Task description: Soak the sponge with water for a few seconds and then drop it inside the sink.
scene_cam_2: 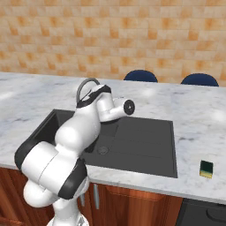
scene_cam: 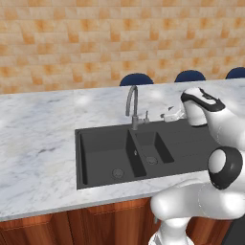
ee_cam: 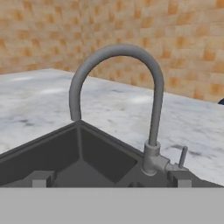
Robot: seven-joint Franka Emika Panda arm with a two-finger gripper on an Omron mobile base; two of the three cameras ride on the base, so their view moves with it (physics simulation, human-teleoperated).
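The small dark green sponge point(scene_cam_2: 206, 168) lies on the marble counter right of the sink, near the front edge and far from my hand. The black double-basin sink point(scene_cam: 191, 139) point(scene_cam_2: 145, 141) point(ee_cam: 43, 153) is set into the counter. Behind it rises the grey gooseneck faucet point(scene_cam: 132, 107) point(ee_cam: 153, 87), and no water runs from its spout. My gripper point(ee_cam: 111, 179) point(scene_cam: 170, 116) hovers over the right part of the sink, pointing at the faucet. It is open, with nothing between its fingertips point(ee_cam: 41, 178).
A small lever handle point(ee_cam: 183, 156) stands beside the faucet base. The marble counter point(scene_cam: 38, 143) stretches wide on both sides of the sink. Blue chair backs point(scene_cam: 136, 79) point(scene_cam_2: 140, 76) show behind its far edge, in front of a brick wall.
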